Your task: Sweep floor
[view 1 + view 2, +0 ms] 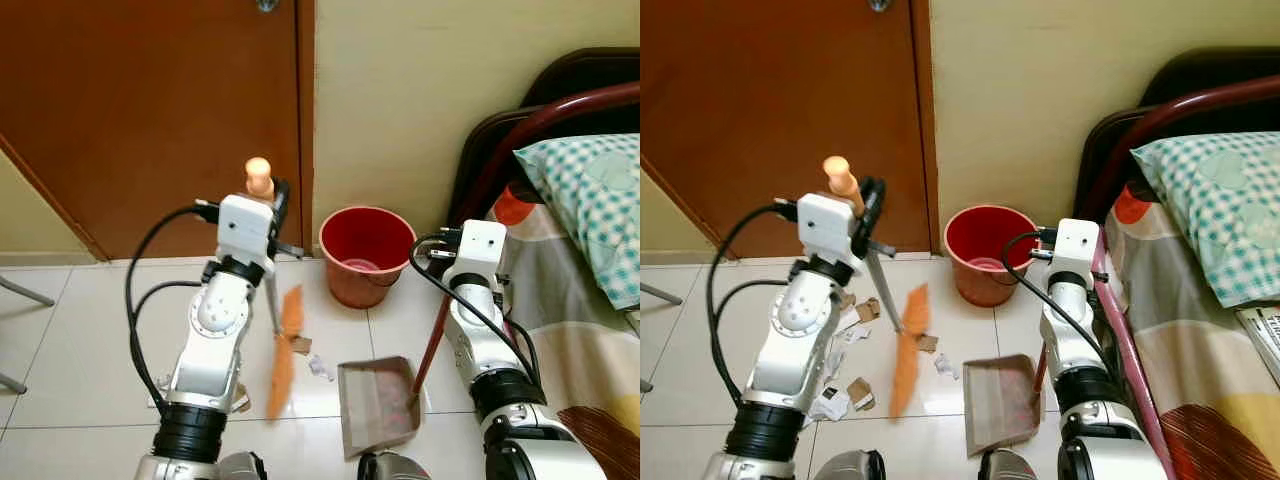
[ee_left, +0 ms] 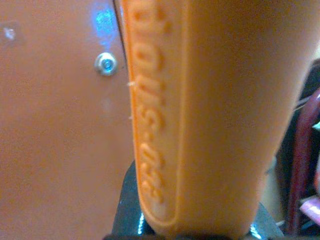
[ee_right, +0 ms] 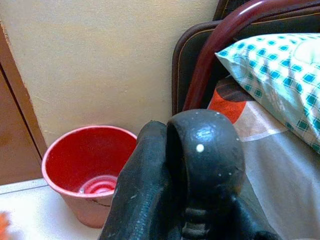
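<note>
You have one orange plastic broom [image 1: 906,345], its handle pinched in your left tool [image 1: 862,212] and its bristles on the tiled floor [image 1: 700,340] among several scraps of torn paper [image 1: 845,398]. One brown dustpan [image 1: 998,402] lies flat beside it with nothing inside, its red stick held by your right tool [image 3: 190,170], whose black fingers are pressed together around the stick's dark knob. One red plastic bucket [image 1: 366,253] stands against the wall beside one bed [image 1: 1210,330]; it looks empty.

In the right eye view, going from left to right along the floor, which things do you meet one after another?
Paper scraps → orange broom head → dustpan → bed. The red bucket stands farther back by the wall, above the dustpan, so I leave it out of the order.
</note>
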`<state>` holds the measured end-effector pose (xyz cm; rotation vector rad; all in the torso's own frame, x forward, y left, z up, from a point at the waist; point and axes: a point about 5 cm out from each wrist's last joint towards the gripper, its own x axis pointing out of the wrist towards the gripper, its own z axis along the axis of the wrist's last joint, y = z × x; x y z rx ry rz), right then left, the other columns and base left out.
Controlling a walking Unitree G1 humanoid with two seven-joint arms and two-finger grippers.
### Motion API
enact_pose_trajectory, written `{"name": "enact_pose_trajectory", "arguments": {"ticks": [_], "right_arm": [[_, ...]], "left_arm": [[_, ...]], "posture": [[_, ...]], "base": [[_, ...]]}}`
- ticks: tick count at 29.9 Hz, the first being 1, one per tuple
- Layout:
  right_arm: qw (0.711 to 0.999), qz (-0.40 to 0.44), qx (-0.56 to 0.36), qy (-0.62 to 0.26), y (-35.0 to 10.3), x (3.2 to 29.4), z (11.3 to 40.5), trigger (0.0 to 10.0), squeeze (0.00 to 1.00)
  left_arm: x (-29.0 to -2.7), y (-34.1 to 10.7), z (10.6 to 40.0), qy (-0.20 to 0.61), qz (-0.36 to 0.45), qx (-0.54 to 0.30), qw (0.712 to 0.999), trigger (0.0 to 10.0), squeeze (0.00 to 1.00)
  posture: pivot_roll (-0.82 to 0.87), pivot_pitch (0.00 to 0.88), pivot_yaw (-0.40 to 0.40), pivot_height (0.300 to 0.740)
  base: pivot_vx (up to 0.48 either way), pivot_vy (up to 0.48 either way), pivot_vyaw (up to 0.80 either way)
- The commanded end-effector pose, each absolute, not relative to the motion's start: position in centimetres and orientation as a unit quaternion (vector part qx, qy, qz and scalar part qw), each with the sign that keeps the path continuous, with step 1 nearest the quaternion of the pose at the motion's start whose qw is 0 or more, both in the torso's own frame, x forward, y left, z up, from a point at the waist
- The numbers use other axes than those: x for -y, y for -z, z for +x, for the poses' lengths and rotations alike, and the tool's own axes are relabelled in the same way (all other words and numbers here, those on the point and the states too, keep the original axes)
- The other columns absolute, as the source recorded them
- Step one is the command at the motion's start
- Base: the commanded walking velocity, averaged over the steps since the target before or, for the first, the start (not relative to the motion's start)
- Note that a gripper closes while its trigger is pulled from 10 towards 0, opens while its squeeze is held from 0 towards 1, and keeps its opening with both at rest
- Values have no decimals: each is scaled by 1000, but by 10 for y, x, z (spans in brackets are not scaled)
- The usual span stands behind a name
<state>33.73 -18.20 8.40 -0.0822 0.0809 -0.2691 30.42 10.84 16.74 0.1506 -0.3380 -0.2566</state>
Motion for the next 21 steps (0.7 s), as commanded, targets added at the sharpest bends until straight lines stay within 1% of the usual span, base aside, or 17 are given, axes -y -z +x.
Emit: {"name": "enact_pose_trajectory", "arguments": {"ticks": [1, 2, 6, 13, 17, 21], "right_arm": [[990, -40, -29, 132, -89, 184, 340, 10000, 0], [990, -41, -31, 134, -88, 186, 339, 10000, 0], [989, -42, -32, 136, -87, 188, 338, 10000, 0], [990, -41, -38, 133, -84, 187, 337, 10000, 0], [990, -45, -38, 131, -84, 184, 338, 10000, 0], [988, -46, -31, 141, -88, 183, 340, 10000, 0]], "left_arm": [[-111, -166, 303, 122, 83, 164, 975, 10000, 0], [-112, -160, 301, 117, 80, 145, 979, 10000, 0], [-115, -149, 293, 105, 65, 113, 986, 10000, 0], [-115, -145, 280, 97, 55, 105, 988, 10000, 0], [-114, -142, 281, 100, 58, 102, 988, 10000, 0], [-110, -145, 285, 112, 65, 117, 985, 10000, 0]], "posture": [[11, 75, -25, 740], [11, 75, -25, 740], [14, 76, -20, 740], [26, 79, -28, 740], [25, 81, -28, 740], [23, 83, -25, 740]], "base": [[0, 0, 0], [0, 0, 0], [0, 0, 0], [0, 0, 0], [0, 0, 0], [0, 0, 0]]}}
